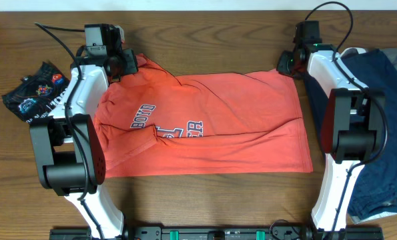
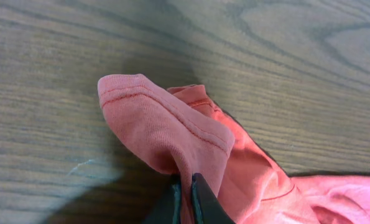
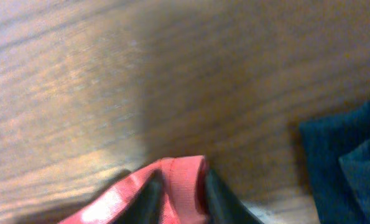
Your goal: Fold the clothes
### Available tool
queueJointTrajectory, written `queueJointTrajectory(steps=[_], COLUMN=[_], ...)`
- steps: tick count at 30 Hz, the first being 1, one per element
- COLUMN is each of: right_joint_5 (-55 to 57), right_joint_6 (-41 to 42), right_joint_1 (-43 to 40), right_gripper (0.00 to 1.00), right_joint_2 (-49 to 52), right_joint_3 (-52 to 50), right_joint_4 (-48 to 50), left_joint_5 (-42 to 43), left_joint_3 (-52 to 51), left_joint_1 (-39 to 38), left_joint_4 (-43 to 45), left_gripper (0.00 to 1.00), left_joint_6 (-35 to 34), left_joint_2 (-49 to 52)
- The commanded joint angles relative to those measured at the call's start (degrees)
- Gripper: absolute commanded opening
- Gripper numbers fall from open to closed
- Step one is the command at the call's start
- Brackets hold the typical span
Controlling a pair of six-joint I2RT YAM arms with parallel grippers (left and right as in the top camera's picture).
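The clothes are three soft things on a brown wooden surface point(image 1: 205, 33). The red T-shirt point(image 1: 211, 127) lies in the middle, between the two arms. It is spread out sideways, and a long fold line runs across it. White and dark blue letters point(image 1: 165, 123) show on its left half, and the fold hides part of them. Its near edge lies flat and straight.

The left pincer point(image 1: 128, 65) is at the far left corner of the shirt. It is pinched tight on the red cloth. The left wrist camera shows its dark fingers point(image 2: 204, 200) pressed close together with cloth between them. A bit of the shirt with a stitched hem point(image 2: 166, 112) sticks up past them in a loop, above the wood.

The right pincer point(image 1: 286, 65) is at the far right corner of the shirt. It is still closing on the red cloth. The right wrist camera is blurry, but it shows a small red fold between the two fingers point(image 3: 219, 193).

The navy garment point(image 1: 385, 113) lies bunched on the right side of the surface, partly under the right arm. The black tee point(image 1: 35, 90) with bright prints lies crumpled on the left side, partly behind the left arm.
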Motion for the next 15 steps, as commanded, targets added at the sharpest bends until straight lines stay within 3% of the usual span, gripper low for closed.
queueJointTrajectory(steps=[1,3,7,15], right_joint_5=[2.95,5.09,5.49,4.76], right_joint_6=[2.86,3.87,4.22,3.02], right_joint_1=[0.39,0.13,-0.92,-3.89], right_gripper=[0.06,0.01,0.01,0.02], right_joint_2=[2.60,2.58,1.53,-6.58], right_joint_3=[-0.39,-0.37,-0.33,-0.33], right_joint_4=[-2.23,-4.09,-6.58,-12.52], left_joint_5=[-0.09,0.04,4.22,4.20], left_joint_3=[-0.39,-0.37,-0.37,-0.37], left_joint_1=[0.17,0.20,0.37,3.15], left_joint_4=[-1.29,-2.12,-3.10,-10.51], left_gripper=[0.06,0.06,0.06,0.06], left_joint_6=[-0.11,-0.15,-0.11,-0.39], left_joint_2=[0.09,-0.09,-1.79,-10.69])
